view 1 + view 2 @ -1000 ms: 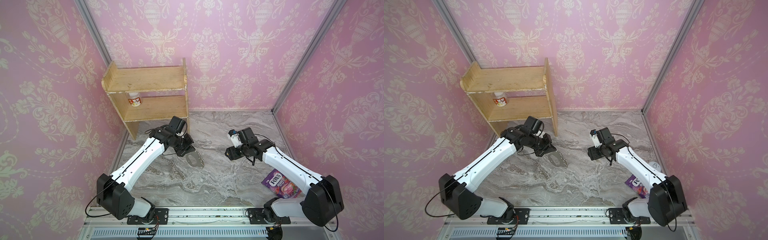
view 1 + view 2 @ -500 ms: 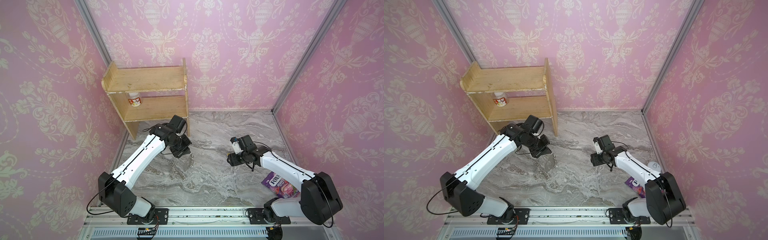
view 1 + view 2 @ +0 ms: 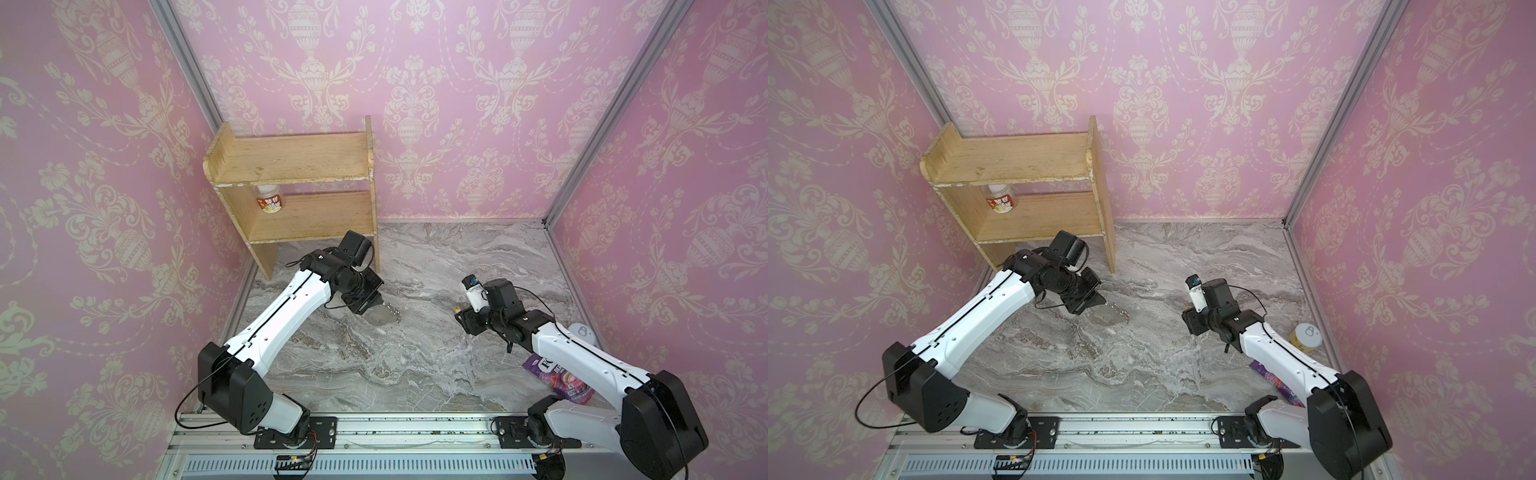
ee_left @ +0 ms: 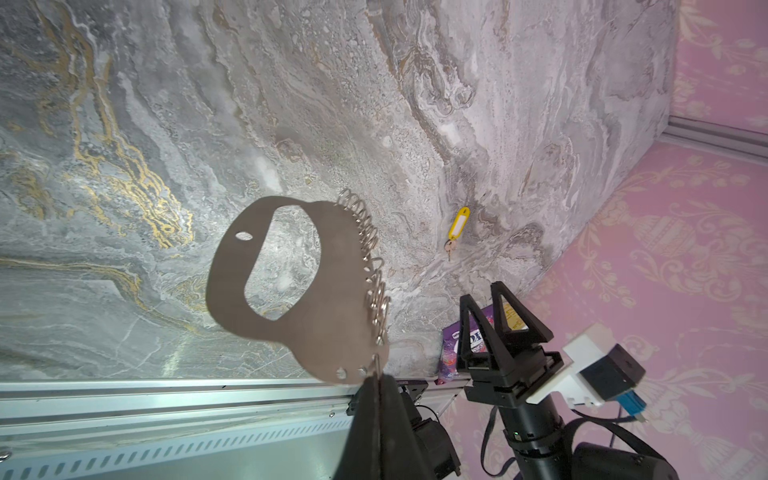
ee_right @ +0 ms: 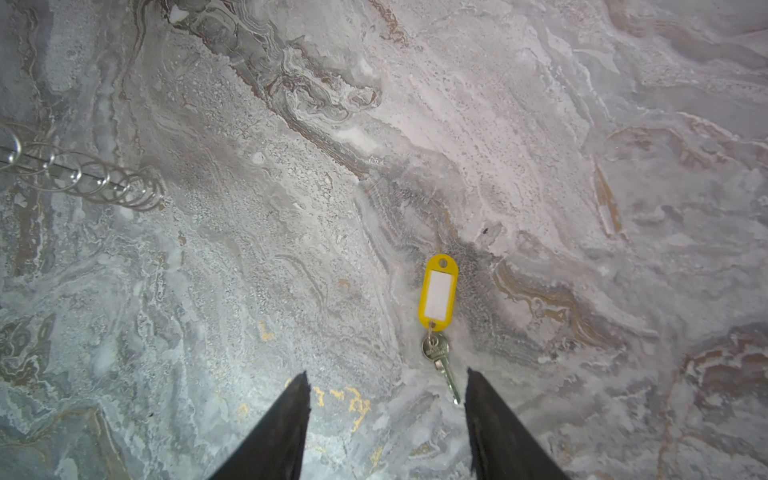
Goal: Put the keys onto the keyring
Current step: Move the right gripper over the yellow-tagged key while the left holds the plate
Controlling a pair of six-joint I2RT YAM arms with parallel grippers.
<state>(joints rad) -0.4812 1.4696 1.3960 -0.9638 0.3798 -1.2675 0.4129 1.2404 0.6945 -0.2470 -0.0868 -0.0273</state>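
Observation:
The keyring (image 4: 332, 332), a flat grey plate with an oval cut-out and a row of silver rings (image 5: 104, 183), hangs just above the marble; it shows in both top views (image 3: 380, 319) (image 3: 1109, 316). My left gripper (image 4: 376, 376) is shut on the plate's edge. The keys (image 5: 438, 291), a yellow tag with a small silver key, lie flat on the marble, also visible in the left wrist view (image 4: 457, 222) and as a yellow speck in a top view (image 3: 456, 308). My right gripper (image 5: 387, 374) hovers open over them, the key's blade beside one fingertip (image 5: 471, 376).
A wooden shelf (image 3: 299, 191) with a small jar (image 3: 270, 201) stands at the back left, close behind the left arm. A purple packet (image 3: 557, 374) and a white-lidded yellow tub (image 3: 1308, 336) lie near the right wall. The metal rail (image 3: 374, 432) runs along the front.
My right gripper has come down and nearer over the keys, its jaws narrowing a little. The left gripper has shifted slightly with the keyring, still gripping it.

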